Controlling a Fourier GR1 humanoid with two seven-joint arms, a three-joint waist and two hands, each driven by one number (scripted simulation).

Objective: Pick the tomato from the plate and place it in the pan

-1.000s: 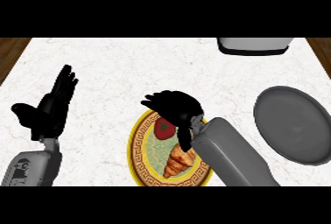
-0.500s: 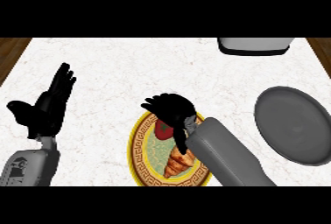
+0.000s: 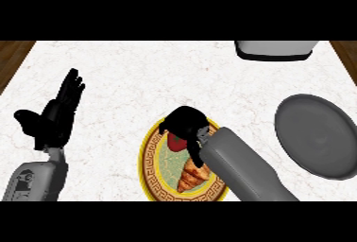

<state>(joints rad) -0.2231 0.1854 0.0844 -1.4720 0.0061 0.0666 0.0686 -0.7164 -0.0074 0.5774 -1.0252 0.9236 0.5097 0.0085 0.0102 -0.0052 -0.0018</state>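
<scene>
Right hand point(image 3: 184, 124) curled over the tomato point(image 3: 175, 142), which sits on the plate point(image 3: 155, 163) beside a croissant point(image 3: 193, 175). Pan point(image 3: 317, 137) well apart, at right. Left hand point(image 3: 55, 113) open, fingers up, desk point(image 3: 140, 80) left side.

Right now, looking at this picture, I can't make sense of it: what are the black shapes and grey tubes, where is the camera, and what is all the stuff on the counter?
The camera sits where the robot's head would be, looking steeply down at a white marble counter. The grey tubes coming in from the lower edge are its forearms, and the black shapes are its hands.

The left hand rests open at the left, fingers up. The right hand is curled down over a red tomato, which is mostly hidden, so I cannot tell whether the tomato is lifted yet.

The tomato is on a yellow-rimmed plate, with a croissant beside it. At the right lies a grey pan, where the tomato should go. A grey appliance shows at the top edge.
</scene>
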